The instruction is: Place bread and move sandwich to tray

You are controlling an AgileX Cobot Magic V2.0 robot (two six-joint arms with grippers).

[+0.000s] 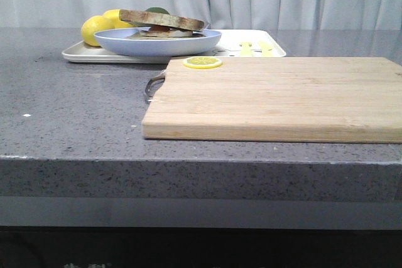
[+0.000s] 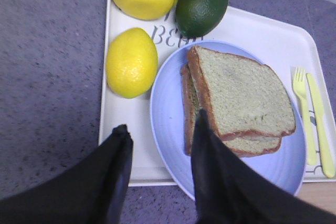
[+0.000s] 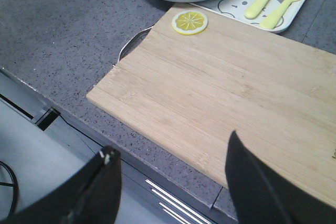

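The left gripper (image 2: 157, 137) hangs wide apart and empty well above the left rim of the pale blue round plate (image 2: 168, 124), 1 finger over the brown-crusted sandwich (image 2: 236, 103), so this arm is clearly the nearer. That plate already rests on the flat white rectangular tray (image 1: 75, 51) at the worktop's far left corner. The right gripper (image 3: 168, 163), also wide and empty, hovers off the front edge by the bamboo cutting board (image 3: 220, 93).
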